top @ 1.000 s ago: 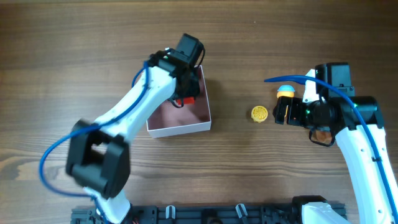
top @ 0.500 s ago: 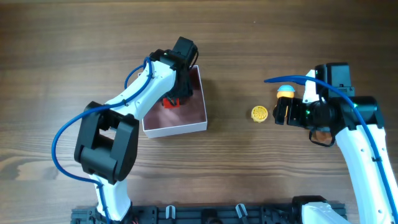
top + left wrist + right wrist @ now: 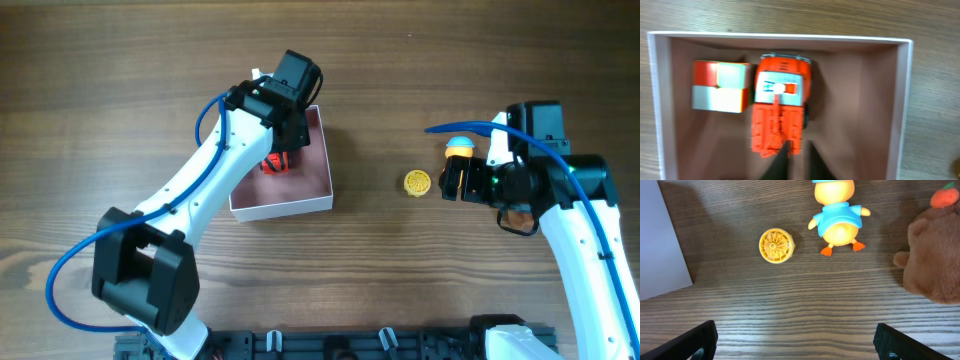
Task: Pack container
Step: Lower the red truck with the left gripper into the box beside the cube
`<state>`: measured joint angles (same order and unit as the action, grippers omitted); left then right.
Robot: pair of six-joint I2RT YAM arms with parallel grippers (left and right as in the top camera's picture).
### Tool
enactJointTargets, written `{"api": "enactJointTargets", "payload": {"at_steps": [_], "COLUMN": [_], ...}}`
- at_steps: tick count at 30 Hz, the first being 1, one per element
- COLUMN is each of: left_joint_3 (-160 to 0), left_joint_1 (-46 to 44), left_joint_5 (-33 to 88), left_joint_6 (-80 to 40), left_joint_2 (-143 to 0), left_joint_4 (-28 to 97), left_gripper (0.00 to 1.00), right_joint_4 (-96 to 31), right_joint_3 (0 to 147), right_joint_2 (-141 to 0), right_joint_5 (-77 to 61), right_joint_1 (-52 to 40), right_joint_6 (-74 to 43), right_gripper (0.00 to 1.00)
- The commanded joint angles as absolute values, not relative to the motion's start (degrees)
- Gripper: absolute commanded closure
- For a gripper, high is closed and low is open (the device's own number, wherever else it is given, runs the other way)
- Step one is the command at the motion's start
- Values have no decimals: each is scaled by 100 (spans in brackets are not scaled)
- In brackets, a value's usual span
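The container (image 3: 305,190) sits a little left of the worktop's (image 3: 120,80) middle, slightly nearer the far edge. Its far-left part is covered from overhead by the left arm, which reaches over it. Inside lie an orange toy truck (image 3: 779,117) and, just beside it, a cube (image 3: 720,86) with orange and pale faces; whether they touch I cannot tell. The rest of the pink floor is bare. The left tool (image 3: 797,161) hangs above the truck's end, its fingertips close together with only a thin slit between them, clamped on nothing.

Toward the right edge, the right tool (image 3: 455,180) has its fingers (image 3: 695,340) wide apart, holding nothing. On the open worktop between it and the container lies a yellow ribbed disc (image 3: 776,245). Near the disc, toward the far edge, lies a yellow duck in a blue shirt (image 3: 839,217). A brown plush (image 3: 932,255) with an orange bit on top lies by the right arm, well apart from the container.
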<state>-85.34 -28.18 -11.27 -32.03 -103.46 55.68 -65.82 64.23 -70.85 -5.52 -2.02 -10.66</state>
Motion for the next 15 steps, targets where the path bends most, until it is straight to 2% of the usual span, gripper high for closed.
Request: {"api": "enactJointTargets", "payload": {"at_steps": [1,7,11,15], "left_joint_3": [-8538,-8538,-8538,-8538], "left_joint_1": [-2943,-2923,-2897,-2897], "left_joint_5": [-808,-720,-1459,-1660], "left_joint_6": [-3175,-3173,-3173,-3173], "left_joint_2": [-10687,-11343,-11358,-11358], "left_joint_4": [5389,5072,5059,5146], "left_gripper": [96,96,91,90], "right_joint_4": [-6587,-6591,-6602,-6602], "right_joint_3": [6534,6534,6534,6534], "right_joint_2": [-7126,-7126,-7126,-7126], "right_joint_5": [-454,-454,-454,-454], "right_joint_1": [-178,-178,-178,-178], "right_joint_6": [-1050,-1050,-1050,-1052], "right_gripper": [0,0,0,0]}}
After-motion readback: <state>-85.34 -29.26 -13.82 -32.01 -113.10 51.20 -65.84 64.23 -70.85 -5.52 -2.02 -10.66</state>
